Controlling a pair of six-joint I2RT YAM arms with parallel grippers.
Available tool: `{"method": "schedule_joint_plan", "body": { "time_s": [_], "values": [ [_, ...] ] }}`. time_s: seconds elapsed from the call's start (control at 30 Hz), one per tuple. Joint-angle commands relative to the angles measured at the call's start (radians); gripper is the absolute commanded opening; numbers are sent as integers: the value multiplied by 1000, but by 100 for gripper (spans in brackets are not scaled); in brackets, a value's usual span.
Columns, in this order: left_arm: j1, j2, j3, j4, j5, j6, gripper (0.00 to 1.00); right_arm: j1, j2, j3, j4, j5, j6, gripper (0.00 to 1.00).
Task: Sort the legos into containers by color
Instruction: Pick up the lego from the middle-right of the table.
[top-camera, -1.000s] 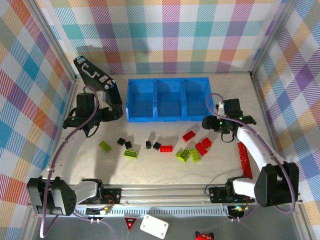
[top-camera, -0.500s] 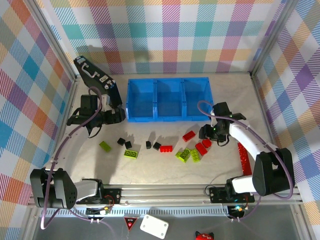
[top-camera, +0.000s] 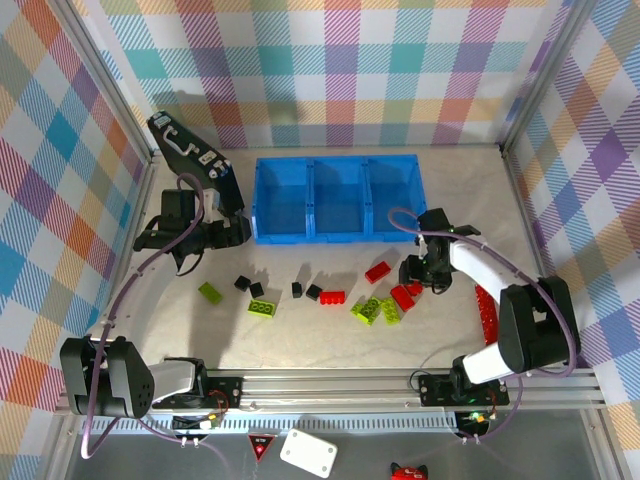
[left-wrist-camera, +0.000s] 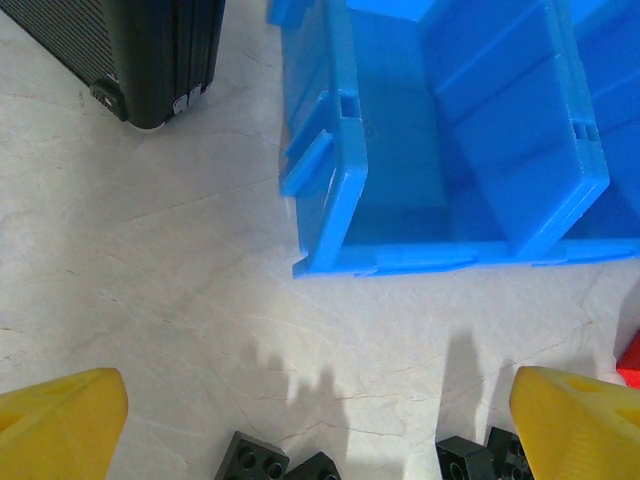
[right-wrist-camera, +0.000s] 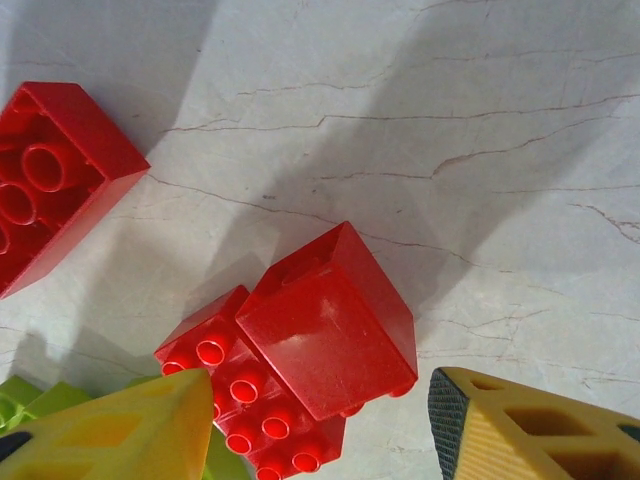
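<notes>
Right gripper (top-camera: 418, 272) dropped from tray side onto red cluster. My jaws part-open, straddling red lego brick (right-wrist-camera: 325, 320), no grip yet. Left gripper (left-wrist-camera: 320, 400) wide open, idle. Step: first red pick. Next: close squarely, lift, carry to blue tray (top-camera: 310, 236) at 11 o'clock.

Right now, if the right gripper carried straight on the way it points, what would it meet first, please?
The right gripper points down; it would most likely meet the smooth red brick between its open fingers, lying beside a studded red brick. Depth is unclear.
</notes>
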Motion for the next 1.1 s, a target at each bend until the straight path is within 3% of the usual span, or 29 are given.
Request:
{"method": "schedule_joint_plan", "body": {
  "time_s": [0.0,0.5,1.07],
  "values": [
    [-6,-5,-5,7,16,14,98,10,27,-8,-4,23,-4,60],
    [-6,-1,-5,8,19,14,98,12,34,-5,-4,143,38,53],
    [-6,-9,-8,6,15,16,98,9,45,-7,2,172,42,40]
  ]
}}
